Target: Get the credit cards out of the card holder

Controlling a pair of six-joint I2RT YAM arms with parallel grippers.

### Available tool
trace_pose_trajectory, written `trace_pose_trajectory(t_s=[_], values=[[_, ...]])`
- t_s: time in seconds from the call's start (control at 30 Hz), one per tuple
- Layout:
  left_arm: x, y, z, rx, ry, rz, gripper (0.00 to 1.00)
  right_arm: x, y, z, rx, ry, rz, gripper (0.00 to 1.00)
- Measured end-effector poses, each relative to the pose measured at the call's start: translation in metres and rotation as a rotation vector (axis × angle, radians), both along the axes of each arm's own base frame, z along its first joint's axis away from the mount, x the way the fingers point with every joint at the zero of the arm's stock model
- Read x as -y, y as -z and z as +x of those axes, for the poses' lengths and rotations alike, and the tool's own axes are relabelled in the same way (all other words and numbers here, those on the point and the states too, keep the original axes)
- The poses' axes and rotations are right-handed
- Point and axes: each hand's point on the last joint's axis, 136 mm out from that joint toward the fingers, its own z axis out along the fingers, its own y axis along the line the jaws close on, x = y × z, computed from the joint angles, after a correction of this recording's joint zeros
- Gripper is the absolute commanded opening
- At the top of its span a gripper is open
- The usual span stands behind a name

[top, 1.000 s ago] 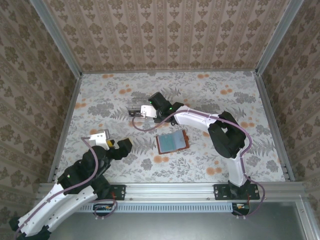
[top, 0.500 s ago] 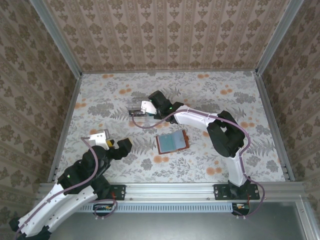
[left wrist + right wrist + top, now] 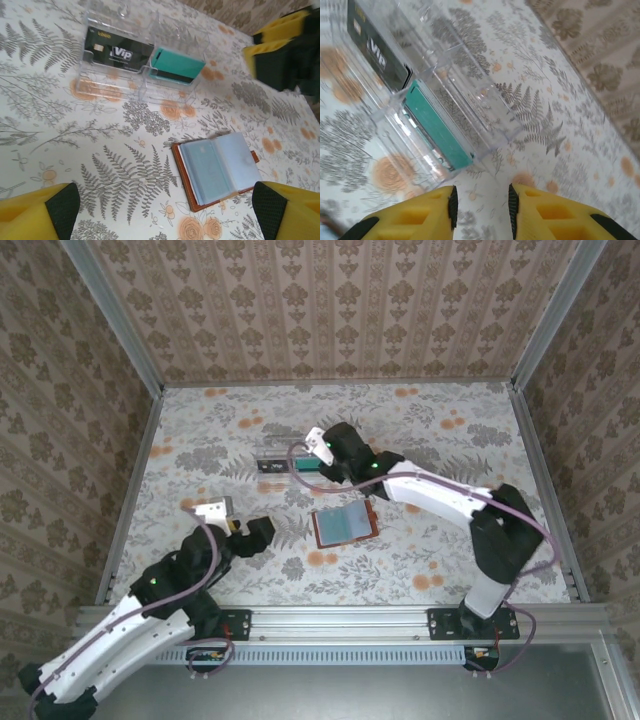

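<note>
The card holder (image 3: 343, 525) lies open on the table, brown with blue-grey sleeves, also in the left wrist view (image 3: 217, 167). A teal credit card (image 3: 437, 127) and a black credit card (image 3: 372, 50) stand in neighbouring slots of a clear tray (image 3: 272, 462); both show in the left wrist view, teal (image 3: 176, 65) and black (image 3: 117, 50). My right gripper (image 3: 481, 205) is open just off the tray's corner, nothing between its yellow fingers; from above it (image 3: 313, 452) sits at the tray's right end. My left gripper (image 3: 240, 520) is wide open, left of the card holder, above bare table (image 3: 165, 215).
The clear tray (image 3: 125, 30) has several slots and stands behind the card holder. Patterned walls close the table (image 3: 420, 430) in at the back and both sides. A metal rail (image 3: 340, 620) runs along the near edge.
The right gripper has drawn back to the right off the tray, leaving the teal card standing in a slot. The left arm has shifted slightly right and forward.
</note>
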Motion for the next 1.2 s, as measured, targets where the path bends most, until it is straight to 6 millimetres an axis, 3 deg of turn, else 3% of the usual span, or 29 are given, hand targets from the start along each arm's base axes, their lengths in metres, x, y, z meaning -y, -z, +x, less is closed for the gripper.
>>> trace_pose_trajectory(t_s=[0.1, 0.2, 0.43, 0.53, 0.97, 1.2], values=[[0.016, 0.008, 0.005, -0.041, 0.027, 0.006, 0.9, 0.014, -0.006, -0.019, -0.051, 0.081, 0.136, 0.41], [0.034, 0.018, 0.01, -0.084, 0.06, 0.003, 0.89, 0.03, 0.01, -0.035, -0.138, 0.167, 0.226, 0.42], [0.068, 0.043, 0.018, -0.174, 0.121, -0.002, 0.89, 0.084, 0.104, -0.073, -0.434, 0.403, 0.299, 0.42], [0.078, 0.049, 0.021, -0.197, 0.137, -0.013, 0.87, 0.1, 0.128, -0.086, -0.52, 0.476, 0.324, 0.42], [0.119, 0.076, 0.029, -0.3, 0.197, -0.046, 0.72, 0.085, 0.16, -0.099, -0.672, 0.534, 0.424, 0.3], [0.133, 0.09, 0.031, -0.337, 0.224, -0.041, 0.65, 0.08, 0.161, -0.1, -0.675, 0.548, 0.471, 0.19]])
